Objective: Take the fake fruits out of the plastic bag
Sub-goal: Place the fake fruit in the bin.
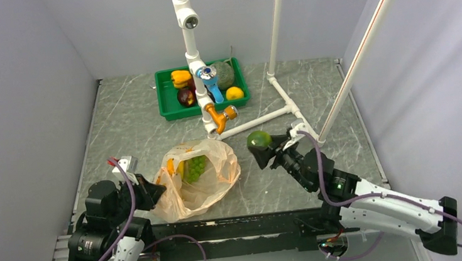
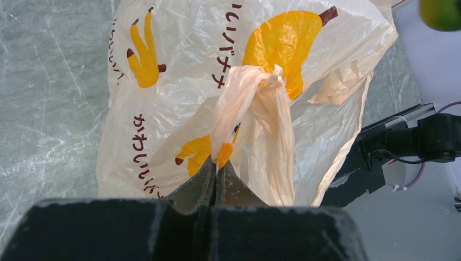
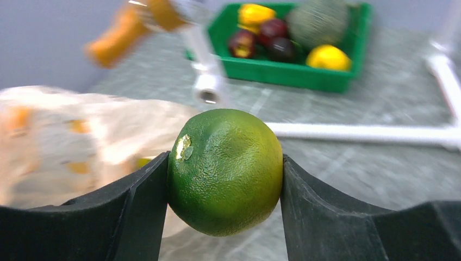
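Note:
The plastic bag [image 1: 201,178] lies open on the table near the front, peach-beige with yellow banana prints [image 2: 282,41]. A green grape bunch [image 1: 195,167] shows inside it. My left gripper [image 1: 156,191] is shut on the bag's twisted handle loop [image 2: 255,103] at the bag's left edge. My right gripper [image 1: 256,147] is shut on a green round fruit [image 1: 258,139], held above the table right of the bag. In the right wrist view the fruit [image 3: 225,171] fills the space between my fingers [image 3: 130,206].
A green tray [image 1: 170,110] at the back holds a yellow pepper [image 1: 180,78], maroon fruits [image 1: 186,96], a netted melon [image 1: 223,74] and a yellow fruit [image 1: 234,93]. A white pipe frame [image 1: 259,123] with an orange fitting [image 1: 218,118] stands between tray and bag.

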